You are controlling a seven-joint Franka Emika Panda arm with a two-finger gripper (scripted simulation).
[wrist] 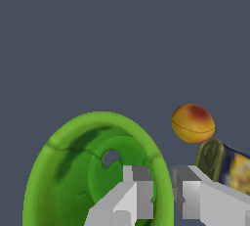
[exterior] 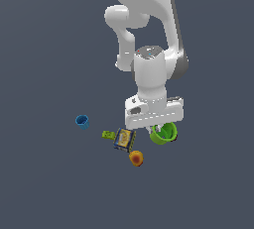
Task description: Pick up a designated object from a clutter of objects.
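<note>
Lime-green cup [exterior: 165,133] sitting right under the white gripper [exterior: 158,127] in the exterior view, mostly in view below the right part of the hand's body with the rim, outer wall and inside showing. Fingertips mostly hidden against the cup here, so can't tell much about the grip from this angle. To the exterior view's left of the cup: blue-yellow box [exterior: 123,139] lying tilted, with a small green block [exterior: 108,134] just beside it, then a blue cup [exterior: 82,121] well apart further left. Orange fruit [exterior: 136,158] near the box, a bit closer to the camera. All of it resting on a plain dark grey floor [exterior: 44,183]. Over in the wrist view: green cup [wrist: 73,171] filling the near part of the frame, thick rim, mouth facing the camera, small hole showing in the bottom. Gripper [wrist: 163,195] straddling the cup's wall, one finger [wrist: 136,195] inside the mouth and the other outside, narrow gap between them with the green rim in it, looks closed on the wall or very nearly. Orange fruit [wrist: 193,123] beyond the outer finger, apart from the cup, and the box [wrist: 229,164] partly hidden behind that finger.
</note>
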